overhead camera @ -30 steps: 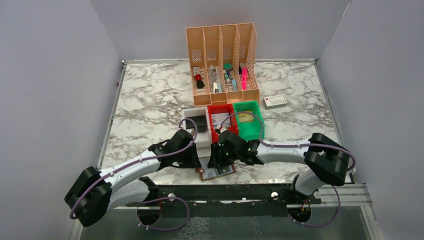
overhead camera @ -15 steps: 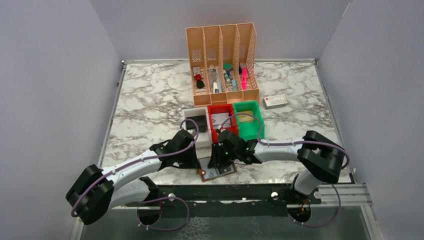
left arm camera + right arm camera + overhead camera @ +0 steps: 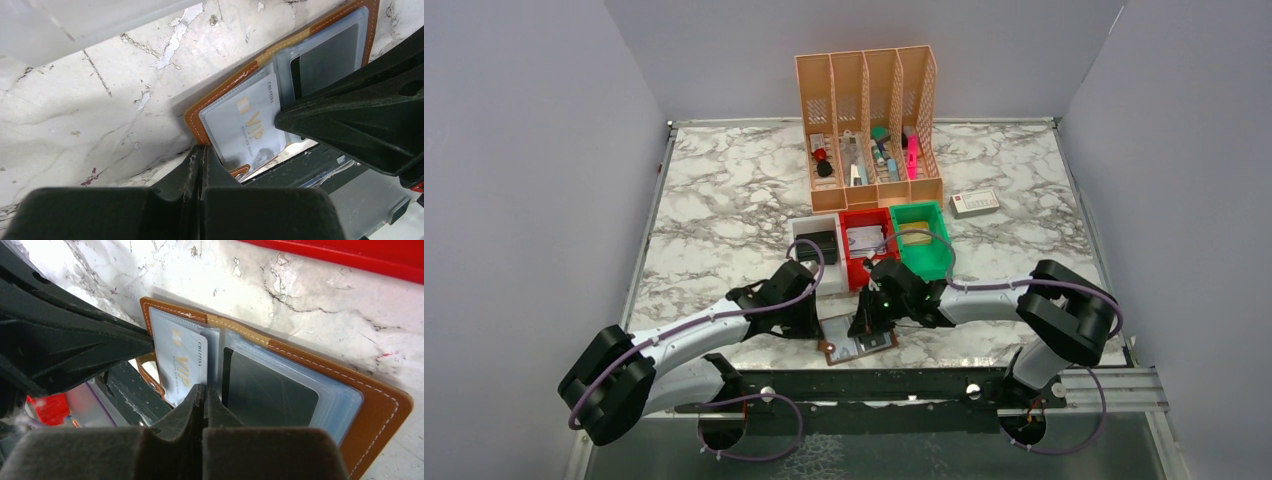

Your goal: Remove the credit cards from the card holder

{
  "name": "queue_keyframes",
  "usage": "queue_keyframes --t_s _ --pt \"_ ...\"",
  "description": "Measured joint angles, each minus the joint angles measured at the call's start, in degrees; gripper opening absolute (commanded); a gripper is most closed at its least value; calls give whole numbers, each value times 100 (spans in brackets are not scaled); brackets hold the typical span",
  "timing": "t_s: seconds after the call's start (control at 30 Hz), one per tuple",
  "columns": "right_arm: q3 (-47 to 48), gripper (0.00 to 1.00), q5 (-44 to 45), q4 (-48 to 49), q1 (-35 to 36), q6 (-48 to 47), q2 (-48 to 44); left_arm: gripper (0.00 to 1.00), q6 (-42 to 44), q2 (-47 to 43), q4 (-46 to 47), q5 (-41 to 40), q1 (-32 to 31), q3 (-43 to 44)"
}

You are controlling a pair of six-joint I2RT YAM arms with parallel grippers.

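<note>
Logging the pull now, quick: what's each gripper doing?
Left gripper: closed at the card holder's corner; grip unclear.
Right gripper: closed at the VIP card's edge; grip unclear.

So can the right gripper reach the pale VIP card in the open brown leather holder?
Likely yes: card holder lies open, right gripper shut at the VIP card edge, left gripper at the holder's edge.

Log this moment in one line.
left gripper: shut at card holder edge | right gripper: shut at VIP card edge | card holder: open on table | VIP card: sleeved
</note>
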Motion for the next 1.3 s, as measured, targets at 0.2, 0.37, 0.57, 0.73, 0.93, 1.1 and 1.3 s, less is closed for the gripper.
queue_keyframes --t_s 0.2,0.37,0.57,0.73,0.93,1.1,1.3 --pt "-116 1 -219 157 -101 31 -101 0 2 15 -7 -15 -24 0" --pt "-205 1 -238 181 -184 66 -216 0 0 15 -2 -17 -28 0" --pt "-238 1 -175 120 -249 63 -367 0 0 13 0 -26 -28 0" --pt "-308 1 2 -33 -280 63 -479 0 2 13 2 -35 -31 0" --pt "-369 1 120 -138 -326 63 -546 2 0 -35 0 -44 -31 0" --pt "-374 1 114 -129 -348 63 -544 51 -17 -212 -13 -122 -46 2" --pt "-376 1 92 -85 -354 66 -463 73 -85 -713 -52 -247 -57 131"
